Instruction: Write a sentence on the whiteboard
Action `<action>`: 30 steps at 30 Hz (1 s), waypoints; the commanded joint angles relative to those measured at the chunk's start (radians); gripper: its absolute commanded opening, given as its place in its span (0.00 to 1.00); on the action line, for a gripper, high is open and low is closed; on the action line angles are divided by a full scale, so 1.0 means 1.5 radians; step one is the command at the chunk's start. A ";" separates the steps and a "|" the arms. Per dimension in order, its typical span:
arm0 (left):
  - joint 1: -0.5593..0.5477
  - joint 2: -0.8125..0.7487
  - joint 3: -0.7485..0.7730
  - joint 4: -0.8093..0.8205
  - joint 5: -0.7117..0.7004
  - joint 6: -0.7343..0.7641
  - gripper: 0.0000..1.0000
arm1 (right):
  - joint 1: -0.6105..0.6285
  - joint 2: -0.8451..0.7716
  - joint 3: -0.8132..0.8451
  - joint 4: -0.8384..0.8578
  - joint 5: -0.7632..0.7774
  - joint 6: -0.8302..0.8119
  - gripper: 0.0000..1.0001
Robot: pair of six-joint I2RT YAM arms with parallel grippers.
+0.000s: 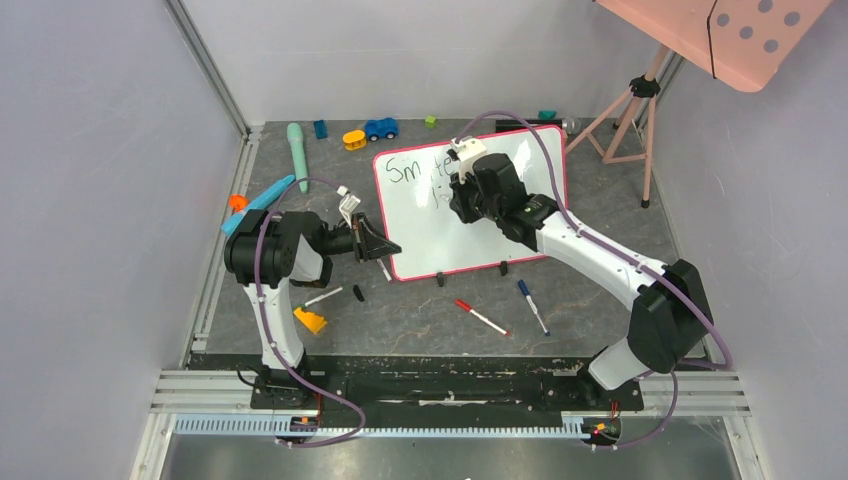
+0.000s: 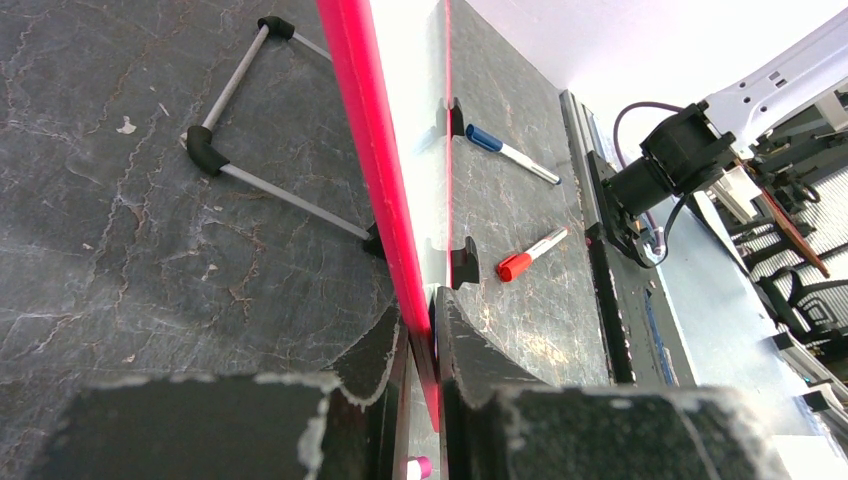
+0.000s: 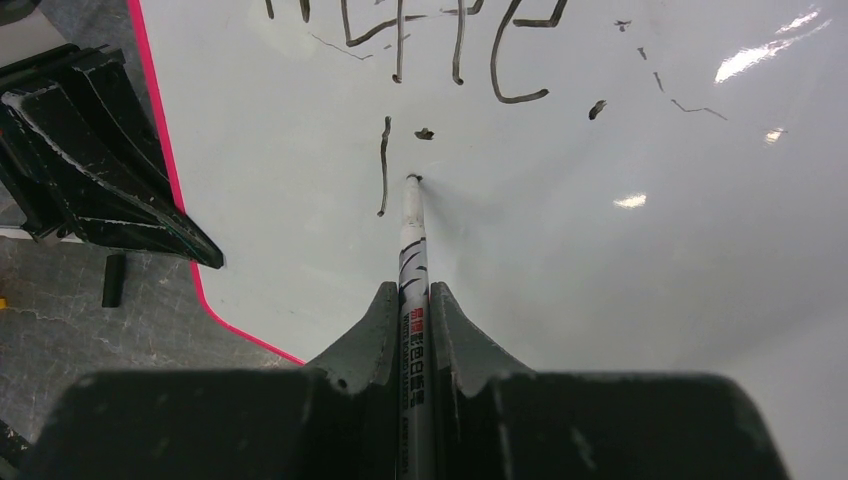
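The whiteboard (image 1: pixel 430 225) stands tilted on two small black feet in the middle of the table, white with a pink-red frame. Black handwriting (image 1: pixel 415 170) runs along its top, with a short stroke below it (image 3: pixel 383 165). My left gripper (image 1: pixel 383 247) is shut on the board's lower left edge; the pink frame (image 2: pixel 375 170) runs between its jaws. My right gripper (image 1: pixel 462 190) is shut on a white marker (image 3: pixel 412 250), whose tip touches the board (image 3: pixel 620 290) just right of the short stroke. The left gripper also shows at the left of the right wrist view (image 3: pixel 90 160).
A red-capped marker (image 1: pixel 481 317) and a blue-capped marker (image 1: pixel 532 306) lie in front of the board. A black cap (image 1: pixel 358 293), a white pen (image 1: pixel 322 297) and an orange piece (image 1: pixel 311 320) lie near the left arm. Toys line the back. A tripod (image 1: pixel 630 115) stands at right.
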 commanded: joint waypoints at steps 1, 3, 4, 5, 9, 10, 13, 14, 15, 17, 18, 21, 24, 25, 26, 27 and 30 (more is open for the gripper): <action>-0.006 0.007 -0.004 0.045 0.031 0.066 0.15 | -0.003 0.005 0.020 0.013 0.029 -0.004 0.00; -0.006 0.007 -0.005 0.045 0.030 0.066 0.16 | -0.002 -0.001 0.010 0.013 0.027 -0.002 0.00; -0.006 0.007 -0.004 0.045 0.030 0.065 0.15 | -0.002 -0.002 0.005 0.012 0.025 0.000 0.00; -0.006 0.007 -0.005 0.045 0.030 0.066 0.15 | -0.002 -0.005 -0.001 0.013 0.021 0.001 0.00; -0.006 0.007 -0.004 0.045 0.031 0.066 0.15 | -0.002 -0.018 -0.031 0.015 0.016 0.007 0.00; -0.007 0.007 -0.004 0.045 0.030 0.065 0.15 | -0.002 -0.022 -0.037 0.016 0.017 0.007 0.00; -0.007 0.007 -0.004 0.045 0.030 0.065 0.16 | -0.002 -0.027 -0.047 0.017 0.012 0.009 0.00; -0.006 0.008 -0.004 0.045 0.030 0.065 0.15 | -0.002 -0.028 -0.049 0.017 0.012 0.009 0.00; -0.006 0.008 -0.004 0.045 0.030 0.065 0.15 | -0.002 -0.030 -0.050 0.016 0.012 0.009 0.00; -0.006 0.008 -0.004 0.045 0.030 0.065 0.15 | -0.002 -0.030 -0.048 0.016 0.013 0.009 0.00; -0.006 0.008 -0.005 0.045 0.030 0.065 0.15 | -0.002 -0.031 -0.045 0.016 0.013 0.009 0.00; -0.006 0.008 -0.004 0.045 0.030 0.066 0.15 | -0.003 -0.033 -0.022 0.010 0.008 0.009 0.00; -0.006 0.008 -0.005 0.045 0.030 0.065 0.15 | -0.011 -0.037 0.012 0.006 -0.010 0.009 0.00; -0.007 0.008 -0.004 0.045 0.030 0.065 0.15 | -0.014 -0.038 0.022 0.005 -0.016 0.007 0.00; -0.006 0.007 -0.004 0.045 0.031 0.065 0.15 | -0.017 -0.040 0.035 0.004 -0.022 0.003 0.00; -0.006 0.007 -0.005 0.045 0.030 0.066 0.16 | -0.020 -0.041 0.047 0.003 -0.027 -0.001 0.00; -0.007 0.008 -0.004 0.045 0.030 0.065 0.15 | -0.032 -0.041 0.072 -0.001 -0.031 -0.011 0.00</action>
